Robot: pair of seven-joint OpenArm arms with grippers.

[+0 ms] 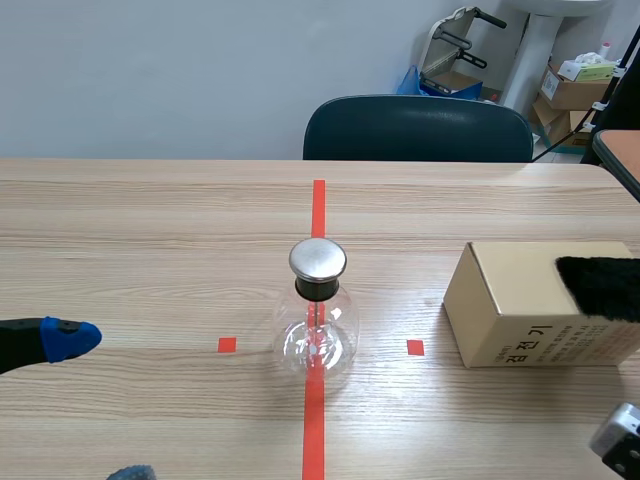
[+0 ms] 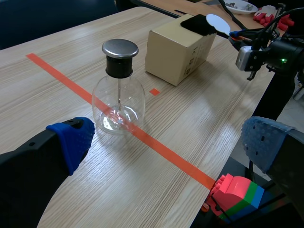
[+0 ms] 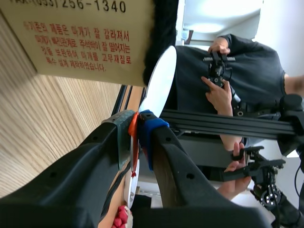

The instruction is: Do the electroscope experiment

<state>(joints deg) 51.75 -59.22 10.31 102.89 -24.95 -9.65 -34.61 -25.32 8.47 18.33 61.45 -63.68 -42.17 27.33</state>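
Observation:
The electroscope (image 1: 317, 320), a clear glass flask with a black neck and a round metal cap, stands on the red tape line at the table's middle. To its right a cardboard box (image 1: 530, 300) carries a black fur cloth (image 1: 600, 285). My left gripper (image 2: 166, 137) is open, low at the left, with the electroscope (image 2: 118, 95) ahead of it. My right gripper (image 3: 137, 118) is shut on the thin orange handle (image 3: 134, 137) of a white disc (image 3: 159, 80). The disc rests against the fur cloth (image 3: 164, 38) at the box's edge (image 3: 80, 38).
A dark chair (image 1: 418, 128) stands behind the table's far edge. A person's hands (image 3: 218, 90) hold control handles beyond the table on the right. A coloured block stack (image 2: 235, 192) sits below the table's near edge. The right arm's wrist (image 1: 620, 445) shows low right.

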